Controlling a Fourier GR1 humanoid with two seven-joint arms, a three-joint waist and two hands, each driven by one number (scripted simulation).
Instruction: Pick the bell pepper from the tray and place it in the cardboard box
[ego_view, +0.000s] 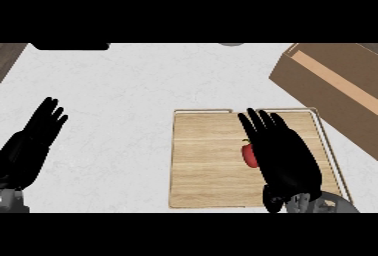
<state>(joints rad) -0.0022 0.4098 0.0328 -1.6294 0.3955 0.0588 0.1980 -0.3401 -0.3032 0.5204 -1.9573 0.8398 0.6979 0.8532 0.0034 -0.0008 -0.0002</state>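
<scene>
Reaching for the bell pepper

My right robot hand (284, 155) hovers spread over the tray (199, 165), the bell pepper (249, 155) at its nine o'clock, ungrasped; next I curl round it, then carry toward the cardboard box (325, 85) at one o'clock; left robot hand (33, 142) rests open on the counter (118, 90)
</scene>
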